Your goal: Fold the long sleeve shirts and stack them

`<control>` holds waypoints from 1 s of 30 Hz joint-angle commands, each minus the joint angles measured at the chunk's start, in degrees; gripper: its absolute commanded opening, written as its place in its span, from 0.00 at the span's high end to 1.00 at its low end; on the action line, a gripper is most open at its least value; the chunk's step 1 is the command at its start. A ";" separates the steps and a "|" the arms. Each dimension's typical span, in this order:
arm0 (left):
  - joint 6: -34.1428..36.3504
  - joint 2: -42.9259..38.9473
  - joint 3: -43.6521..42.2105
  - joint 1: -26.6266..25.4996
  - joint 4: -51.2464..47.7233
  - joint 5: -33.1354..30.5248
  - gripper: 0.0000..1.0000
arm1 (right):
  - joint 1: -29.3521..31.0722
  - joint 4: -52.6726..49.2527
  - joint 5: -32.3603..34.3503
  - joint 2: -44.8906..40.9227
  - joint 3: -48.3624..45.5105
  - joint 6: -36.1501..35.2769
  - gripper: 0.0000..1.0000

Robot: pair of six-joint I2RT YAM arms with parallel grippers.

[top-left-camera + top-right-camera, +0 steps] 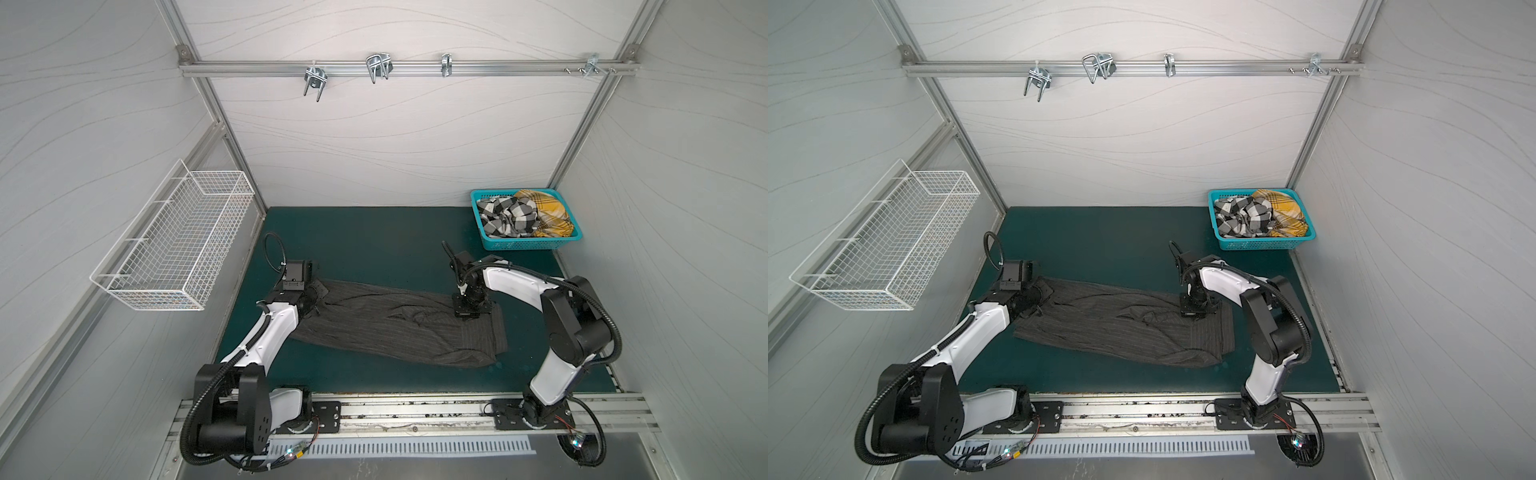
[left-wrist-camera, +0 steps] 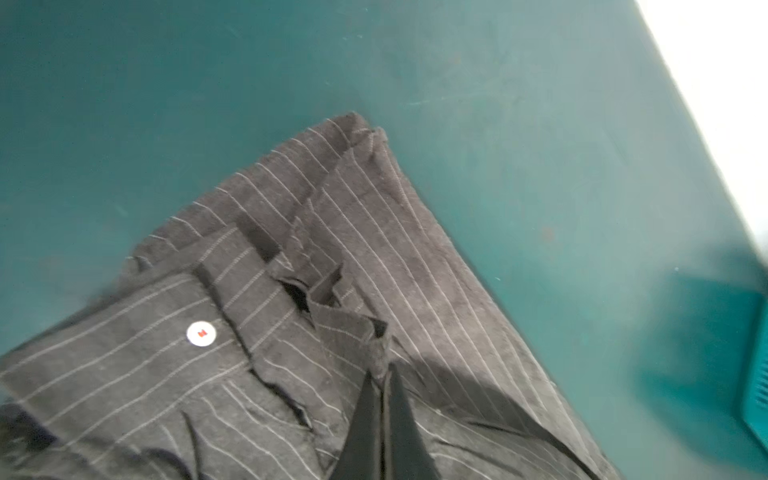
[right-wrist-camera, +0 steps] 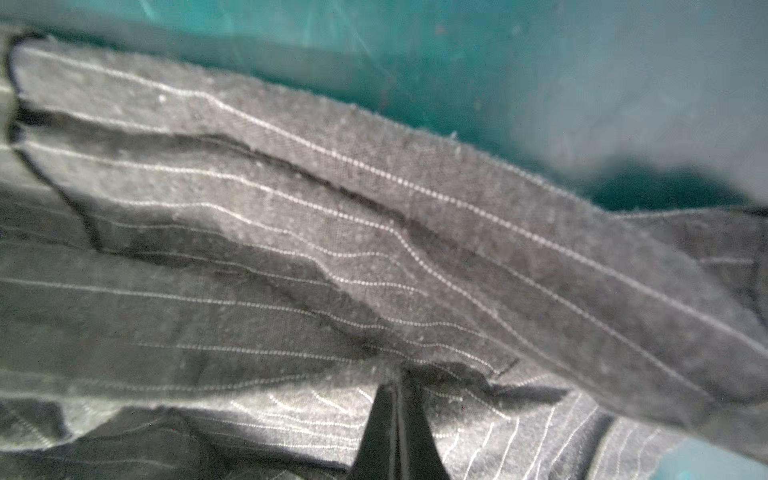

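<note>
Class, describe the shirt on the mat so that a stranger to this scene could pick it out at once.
Find the green mat. Stretched across it lies the pinstripe shirt, pinched near each end by the left gripper and right gripper. Unlike the check shirt and yellow shirt crumpled in the teal basket, it is dark charcoal with thin pale stripes.

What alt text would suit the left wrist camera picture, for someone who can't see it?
The left gripper, its black fingers shut, pinches a fold of a rumpled charcoal pinstriped shirt lying on a teal mat. A white button with a red centre shows on the cloth; a corner of a teal basket is at the frame's edge.
</note>
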 commanded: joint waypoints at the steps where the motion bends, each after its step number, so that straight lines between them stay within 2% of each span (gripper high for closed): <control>1: -0.16 -4.16 1.04 0.26 8.03 2.73 1.00 | -0.69 -2.29 0.03 -1.19 0.21 -0.70 1.00; 6: 0.21 -10.14 -5.44 1.27 18.69 5.21 1.00 | -0.69 -2.47 -0.55 -0.61 1.02 -1.17 1.00; 8: -0.96 -10.88 -8.23 1.93 21.31 3.70 1.00 | -0.73 -2.60 -0.57 -0.44 0.97 -1.25 1.00; 11: -1.64 -7.67 -12.17 3.24 24.81 0.91 1.00 | -0.69 -2.64 -0.60 -0.34 0.73 -1.70 1.00; 14: -2.90 -0.47 -10.90 4.73 20.65 0.76 0.98 | -0.69 -2.49 -1.53 -0.34 0.92 -2.11 1.00; 16: -4.05 3.61 -5.78 5.11 9.52 -0.63 0.72 | -0.61 -2.55 -2.43 -0.25 1.34 -2.15 0.97; 19: -5.69 3.40 -3.18 5.09 1.14 -3.34 0.53 | -0.12 -3.26 -2.92 -1.31 2.14 -1.86 0.62; 21: -6.58 -1.17 -2.87 5.02 -2.04 -6.31 0.45 | 0.23 -4.72 -2.71 -2.64 3.02 -1.28 0.52; 24: -6.92 -5.24 1.64 5.02 -8.73 -10.21 0.19 | 1.50 -8.43 0.24 -6.30 4.83 -0.24 0.38; 27: -5.20 -0.97 9.44 2.58 -15.05 -10.82 0.25 | 3.61 -12.40 2.16 -9.59 5.46 0.86 0.34; 30: -3.52 6.18 13.83 -1.65 -16.03 -6.63 0.39 | 6.68 -14.77 0.95 -11.91 3.57 3.00 0.37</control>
